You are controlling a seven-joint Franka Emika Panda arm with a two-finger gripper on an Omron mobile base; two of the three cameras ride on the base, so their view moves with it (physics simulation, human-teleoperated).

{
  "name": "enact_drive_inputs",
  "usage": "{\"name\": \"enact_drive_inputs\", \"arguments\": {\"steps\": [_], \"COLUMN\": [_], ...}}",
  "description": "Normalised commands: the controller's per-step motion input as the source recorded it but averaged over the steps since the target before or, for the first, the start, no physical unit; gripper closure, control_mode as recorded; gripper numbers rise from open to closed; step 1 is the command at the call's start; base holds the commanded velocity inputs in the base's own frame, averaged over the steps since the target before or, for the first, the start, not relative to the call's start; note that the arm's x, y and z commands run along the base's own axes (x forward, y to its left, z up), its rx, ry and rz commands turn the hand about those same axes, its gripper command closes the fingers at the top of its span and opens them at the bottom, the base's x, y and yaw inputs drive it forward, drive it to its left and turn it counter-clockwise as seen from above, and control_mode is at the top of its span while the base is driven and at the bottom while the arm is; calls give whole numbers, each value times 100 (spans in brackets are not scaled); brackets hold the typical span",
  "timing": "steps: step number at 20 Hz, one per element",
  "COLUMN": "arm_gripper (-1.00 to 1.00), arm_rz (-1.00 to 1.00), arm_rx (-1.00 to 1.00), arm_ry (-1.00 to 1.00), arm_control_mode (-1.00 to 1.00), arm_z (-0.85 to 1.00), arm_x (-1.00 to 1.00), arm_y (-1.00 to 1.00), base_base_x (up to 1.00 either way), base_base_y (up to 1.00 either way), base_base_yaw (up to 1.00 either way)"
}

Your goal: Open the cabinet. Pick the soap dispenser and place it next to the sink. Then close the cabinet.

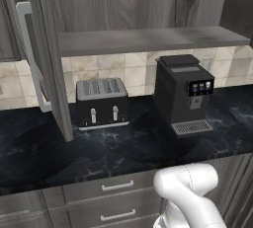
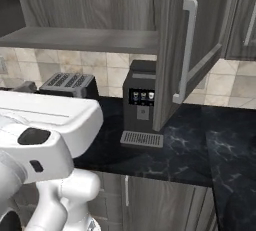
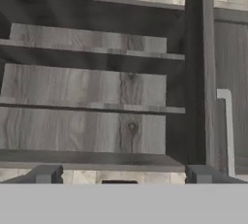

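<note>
Cabinet (image 1: 148, 5) on the wall above the tabletop (image 1: 123, 148), both doors swung open toward the cameras. The left door (image 1: 49, 59) stands edge-on in the left base view, its silver bar handle (image 1: 29, 57) facing outward; the right door (image 2: 175, 40) stands likewise in the right base view, with its own handle (image 2: 186, 50). The bottom shelf (image 1: 148, 39) is bare wood. In the hand view, three wood-grain shelves (image 3: 87, 87) are stacked inside the cabinet, with the right door's edge just beside them. Gripper (image 3: 121, 175) level with the lowest shelf, its fingers (image 3: 46, 174) spread wide and holding nothing. On the tabletop below the cabinet: a toaster (image 1: 102, 102) to the left and a black coffee machine (image 1: 184, 94) to the right, near each other but apart, both against the tiled wall (image 1: 123, 69). Drawers (image 1: 116, 197) with short horizontal handles sit beneath the tabletop.
</note>
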Motion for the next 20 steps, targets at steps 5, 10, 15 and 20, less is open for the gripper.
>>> {"name": "enact_drive_inputs", "arguments": {"steps": [5,10,15,20], "arm_gripper": [-100,-100,-100,-100], "arm_rz": [6,2,0,1], "arm_rx": [-8,0,1,1], "arm_ry": [0,14,33,29], "arm_control_mode": [-100,-100,-100,-100], "arm_z": [-5,-36,-36,-16], "arm_x": [9,47,57,48], "arm_y": [-55,-64,-49,-66], "base_base_x": [0,0,0,0], "base_base_y": [0,0,0,0], "base_base_yaw": [0,0,0,0]}}
